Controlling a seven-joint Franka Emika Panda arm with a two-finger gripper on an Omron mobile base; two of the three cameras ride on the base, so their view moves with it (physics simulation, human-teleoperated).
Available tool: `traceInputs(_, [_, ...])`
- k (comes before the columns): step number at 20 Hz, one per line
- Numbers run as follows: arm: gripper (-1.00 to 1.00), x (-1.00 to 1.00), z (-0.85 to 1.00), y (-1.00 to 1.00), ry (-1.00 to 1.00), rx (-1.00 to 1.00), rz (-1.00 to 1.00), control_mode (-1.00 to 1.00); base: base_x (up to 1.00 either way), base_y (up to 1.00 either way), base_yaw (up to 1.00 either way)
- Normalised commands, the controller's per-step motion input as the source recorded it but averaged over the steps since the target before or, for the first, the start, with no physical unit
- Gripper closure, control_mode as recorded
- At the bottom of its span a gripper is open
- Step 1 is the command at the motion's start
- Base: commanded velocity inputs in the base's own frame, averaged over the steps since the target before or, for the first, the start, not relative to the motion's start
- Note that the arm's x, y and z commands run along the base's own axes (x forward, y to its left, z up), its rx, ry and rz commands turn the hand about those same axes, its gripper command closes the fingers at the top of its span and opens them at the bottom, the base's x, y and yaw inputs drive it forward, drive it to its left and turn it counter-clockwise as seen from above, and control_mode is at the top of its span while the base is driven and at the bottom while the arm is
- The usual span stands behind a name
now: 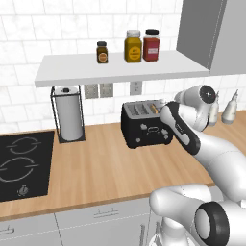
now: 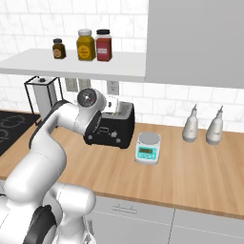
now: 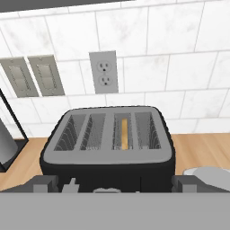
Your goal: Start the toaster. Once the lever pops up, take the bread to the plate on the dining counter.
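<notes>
Gripper poised just in front of and above the toaster, jaws spread wide, nothing held.

Black toaster standing on the wooden worktop against the white tiled wall, below a white shelf carrying 3 jars. In the hand view, 4 slots seen from above, with the bread sunk edge-on in the 3rd slot from the left, only its tan top showing. Dark fingertips at either side of the toaster's front edge, well apart from each other, closed on nothing. Paper towel holder to the toaster's left beside the black cooktop. Small kitchen scale just right of the toaster, 2 pale bottles farther right. Double outlet on the wall behind the toaster.
</notes>
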Motion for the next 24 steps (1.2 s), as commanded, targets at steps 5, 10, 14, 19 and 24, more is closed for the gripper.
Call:
traceInputs(5, [-1.00, 0.00, 0.00, 0.00, 0.00, 0.00, 0.00, -1.00, 0.00, 0.00, 0.00])
traceInputs(10, [-1.00, 0.00, 0.00, 0.00, 0.00, 0.00, 0.00, -1.00, 0.00, 0.00, 0.00])
traceInputs(14, [-1.00, 0.00, 0.00, 0.00, 0.00, 0.00, 0.00, -1.00, 0.00, 0.00, 0.00])
traceInputs(19, [-1.00, 0.00, 0.00, 0.00, 0.00, 0.00, 0.00, -1.00, 0.00, 0.00, 0.00])
traceInputs(24, [-1.00, 0.00, 0.00, 0.00, 0.00, 0.00, 0.00, -1.00, 0.00, 0.00, 0.00])
